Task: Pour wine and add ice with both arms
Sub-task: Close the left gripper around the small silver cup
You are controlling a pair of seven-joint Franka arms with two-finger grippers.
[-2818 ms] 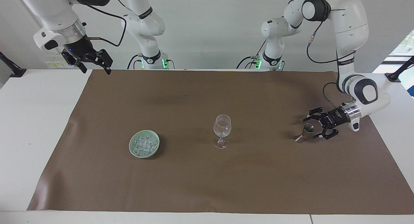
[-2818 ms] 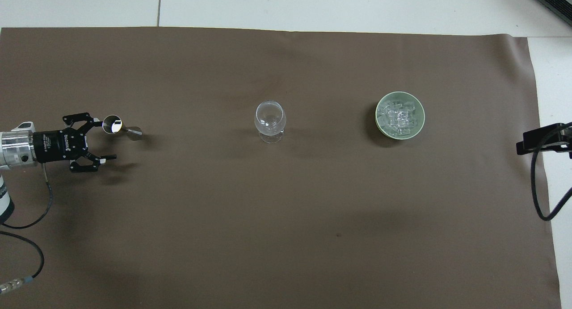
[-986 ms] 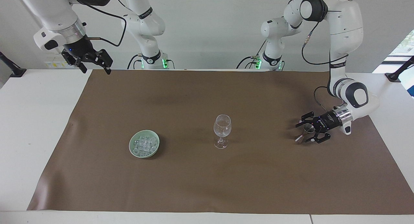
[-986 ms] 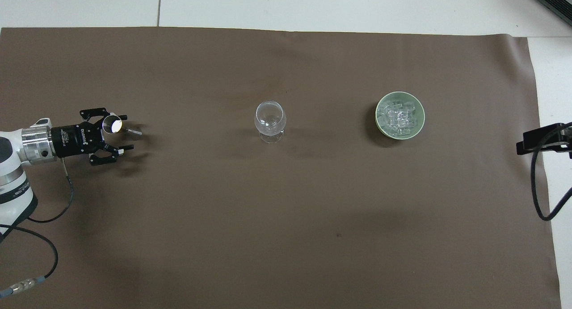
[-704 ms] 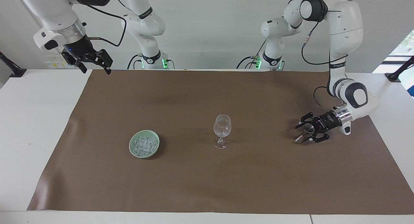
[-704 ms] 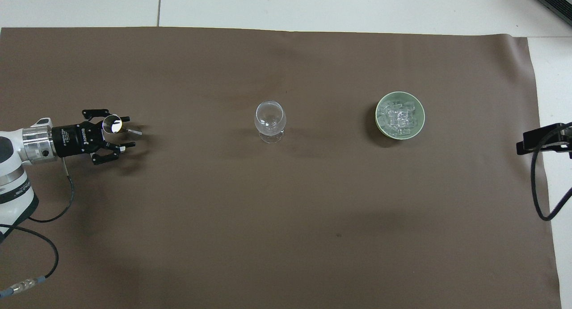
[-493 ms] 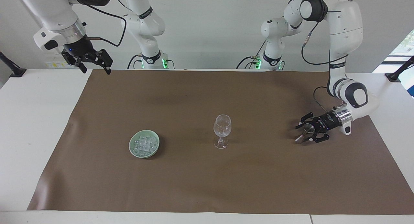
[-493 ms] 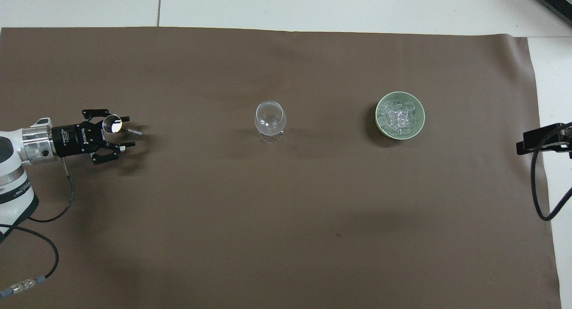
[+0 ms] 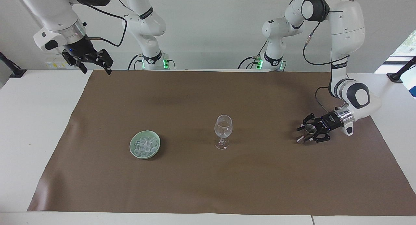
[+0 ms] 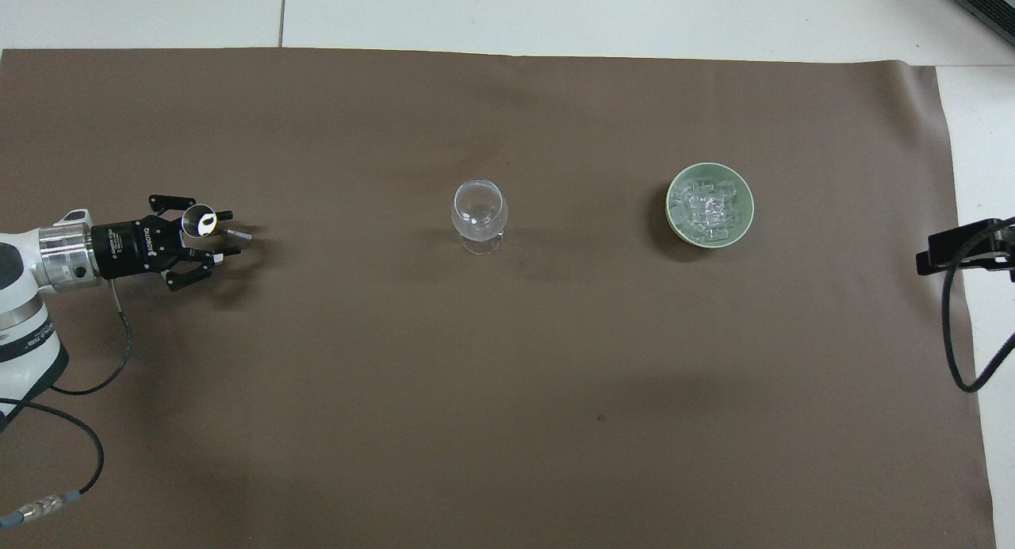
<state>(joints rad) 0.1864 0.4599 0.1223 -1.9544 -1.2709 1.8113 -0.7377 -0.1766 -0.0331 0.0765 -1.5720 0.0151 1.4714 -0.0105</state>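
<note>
Overhead view: left claw (image 10: 220, 233) straddles metal jigger (image 10: 200, 221); right arm waits.

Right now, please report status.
Left gripper closing around metal jigger. Right gripper open, waiting raised. Ice in green dish. Wine glass upright, path unobstructed.

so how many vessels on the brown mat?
3. The metal jigger stands at the left arm's end, the wine glass mid-mat, and the green dish of ice toward the right arm's end. Nothing looks hidden.
</note>
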